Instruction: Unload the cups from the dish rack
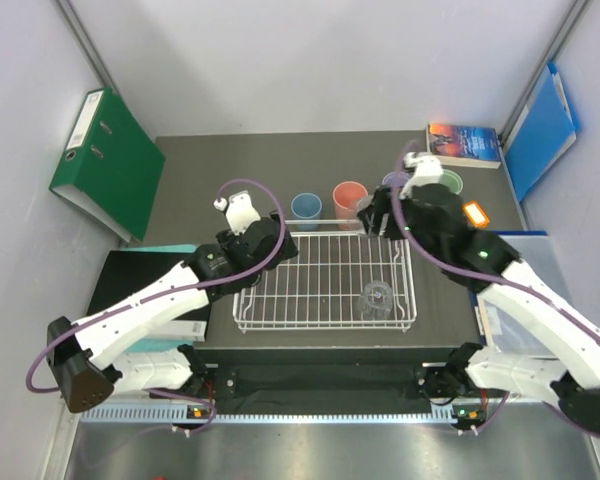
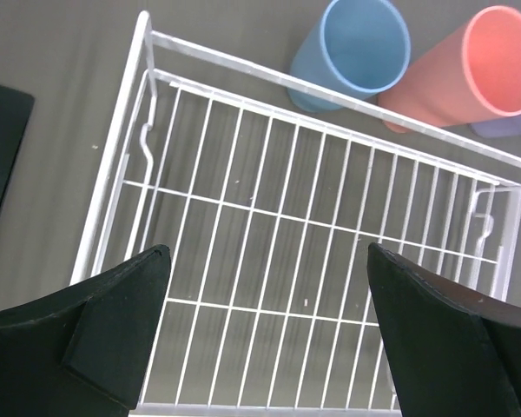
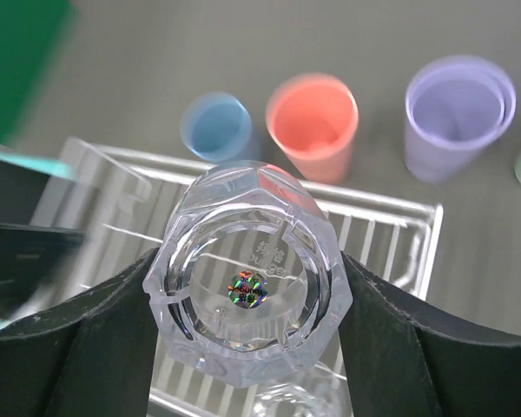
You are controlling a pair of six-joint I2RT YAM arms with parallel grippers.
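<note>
The white wire dish rack (image 1: 310, 285) lies mid-table. One clear faceted glass (image 1: 377, 298) stands in its near right part. My right gripper (image 1: 379, 220) hangs over the rack's far right corner, shut on the other clear glass (image 3: 250, 291), bottom toward the camera, held above the rack (image 3: 391, 228). Beyond the rack stand the blue cup (image 1: 306, 206), salmon cup (image 1: 349, 198), lilac cup (image 3: 458, 111) and green cup (image 1: 450, 183). My left gripper (image 2: 267, 287) is open and empty above the rack's left part (image 2: 243, 217); the blue (image 2: 358, 50) and salmon (image 2: 479, 68) cups show there too.
A green binder (image 1: 110, 160) leans at the far left. A book (image 1: 464, 143) and a blue folder (image 1: 540, 130) lie at the far right. A black pad (image 1: 140, 280) sits left of the rack, and white papers (image 1: 500, 320) to its right.
</note>
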